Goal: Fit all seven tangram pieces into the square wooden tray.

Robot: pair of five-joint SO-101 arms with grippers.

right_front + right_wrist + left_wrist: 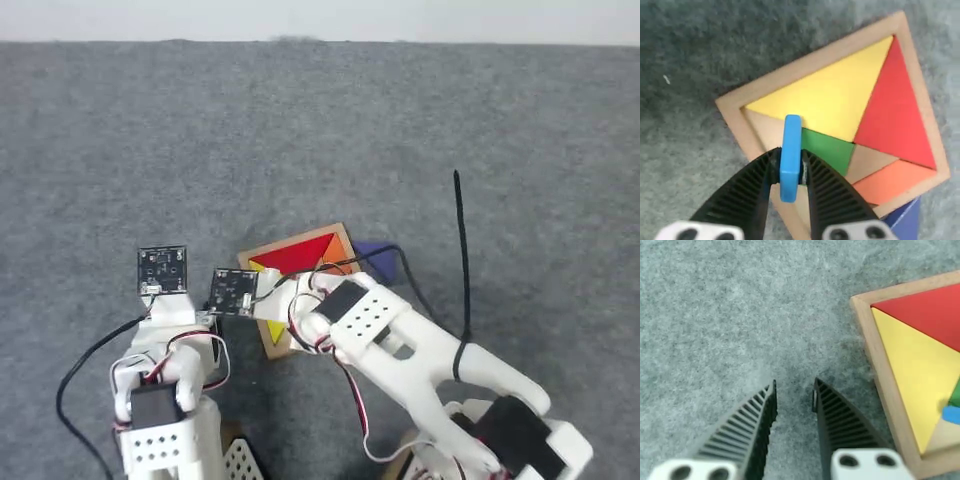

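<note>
Soft, even light covers the grey desk [400, 130], bright and without glare. Shadows are faint and diffuse: a dim patch on the desk under the right claw [790, 154], and a thin soft band along the wooden tray [866, 340] rim near the left claw [795, 385].

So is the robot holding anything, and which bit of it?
Yes. The right gripper pinches the blue piece, turned on edge, by its two flat faces. The left gripper is open, holding nothing.
</note>
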